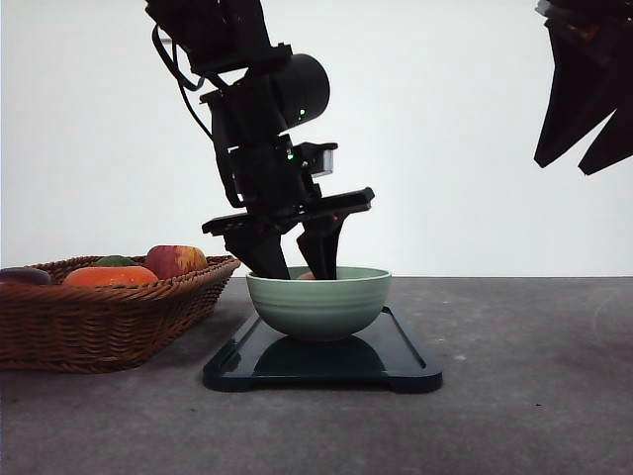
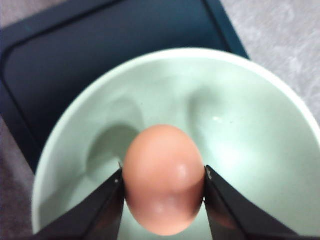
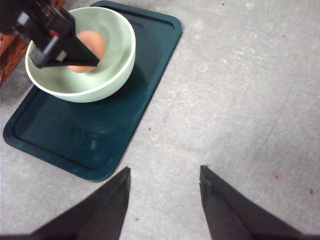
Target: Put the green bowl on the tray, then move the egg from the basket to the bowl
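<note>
The pale green bowl (image 1: 318, 302) stands on the dark tray (image 1: 406, 361), near the tray's middle in the front view. My left gripper (image 1: 297, 269) reaches down into the bowl, shut on the pinkish-brown egg (image 2: 164, 179), which hangs just above the bowl's floor (image 2: 240, 130). The same egg (image 3: 89, 47) shows in the right wrist view, inside the bowl (image 3: 112, 80) on the tray (image 3: 145, 90). My right gripper (image 3: 164, 186) hovers open and empty above bare table beside the tray. It is raised high at the upper right (image 1: 584, 148).
The brown wicker basket (image 1: 109, 317) sits left of the tray, touching or nearly touching its corner. It holds an apple (image 1: 176, 260), an orange fruit (image 1: 111, 276) and other produce. Grey table (image 1: 534, 386) stretches right of the tray.
</note>
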{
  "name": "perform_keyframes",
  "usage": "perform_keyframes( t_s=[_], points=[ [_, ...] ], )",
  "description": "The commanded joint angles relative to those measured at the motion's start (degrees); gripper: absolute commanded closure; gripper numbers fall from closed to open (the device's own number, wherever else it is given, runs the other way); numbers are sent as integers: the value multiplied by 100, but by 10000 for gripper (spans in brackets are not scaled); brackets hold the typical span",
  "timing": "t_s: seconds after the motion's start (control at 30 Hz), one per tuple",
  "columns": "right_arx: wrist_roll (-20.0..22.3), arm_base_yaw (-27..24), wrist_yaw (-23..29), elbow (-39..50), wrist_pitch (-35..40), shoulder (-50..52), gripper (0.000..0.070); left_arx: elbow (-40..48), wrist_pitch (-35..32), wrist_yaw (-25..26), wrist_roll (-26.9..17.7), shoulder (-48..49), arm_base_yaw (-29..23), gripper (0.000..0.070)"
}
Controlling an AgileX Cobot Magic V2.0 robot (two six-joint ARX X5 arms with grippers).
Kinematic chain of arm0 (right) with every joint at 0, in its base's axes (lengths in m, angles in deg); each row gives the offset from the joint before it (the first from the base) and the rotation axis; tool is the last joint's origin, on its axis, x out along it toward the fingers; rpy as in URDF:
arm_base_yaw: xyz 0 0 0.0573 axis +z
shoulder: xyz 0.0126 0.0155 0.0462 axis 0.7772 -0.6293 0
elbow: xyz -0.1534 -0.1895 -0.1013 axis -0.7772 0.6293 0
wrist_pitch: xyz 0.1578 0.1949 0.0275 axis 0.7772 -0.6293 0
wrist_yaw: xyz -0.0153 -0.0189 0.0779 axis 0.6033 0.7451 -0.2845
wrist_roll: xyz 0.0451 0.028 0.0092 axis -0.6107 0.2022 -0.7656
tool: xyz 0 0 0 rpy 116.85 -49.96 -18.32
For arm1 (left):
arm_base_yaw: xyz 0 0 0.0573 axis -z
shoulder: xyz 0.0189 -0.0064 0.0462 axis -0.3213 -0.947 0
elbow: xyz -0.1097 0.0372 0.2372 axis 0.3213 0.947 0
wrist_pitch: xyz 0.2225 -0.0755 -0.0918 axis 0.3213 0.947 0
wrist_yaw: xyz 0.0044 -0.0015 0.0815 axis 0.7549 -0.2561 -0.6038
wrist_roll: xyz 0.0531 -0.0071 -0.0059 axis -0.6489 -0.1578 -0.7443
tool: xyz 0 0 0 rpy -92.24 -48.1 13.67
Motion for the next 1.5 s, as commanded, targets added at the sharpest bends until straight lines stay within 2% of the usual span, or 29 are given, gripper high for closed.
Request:
perform_keyframes(
  t_s=[0.0, 0.1, 0.2, 0.27, 0.53, 0.93, 1.07, 1.3, 1.47],
  points=[
    [-73, 31, 22, -33, 44, -44, 429, -149, -30, 20, -97, -155, 52, 469],
    [-73, 31, 22, -33, 44, -44, 429, -149, -34, 21, -110, -155, 52, 453],
    [-73, 31, 22, -33, 29, -44, 429, -150, -33, 26, -108, -153, 52, 346],
    [-73, 31, 22, -33, 12, -44, 429, -151, -30, 29, -106, -153, 52, 317],
    [-70, 31, 22, -33, -110, -44, 429, -261, 158, 105, -100, 107, 52, 314],
    [-68, 31, 23, -33, -124, -44, 429, -172, 337, 105, -87, 1601, 52, 314],
    [-68, 31, 22, -33, -138, -44, 428, 543, 216, 103, -61, 2285, 50, 314],
    [-65, 31, 22, -33, -136, -44, 428, 2659, -586, 101, 184, 3993, 7, 314],
    [-59, 31, 22, -33, -138, -44, 428, 3773, -784, -50, 332, 5114, -62, 314]
  ],
)
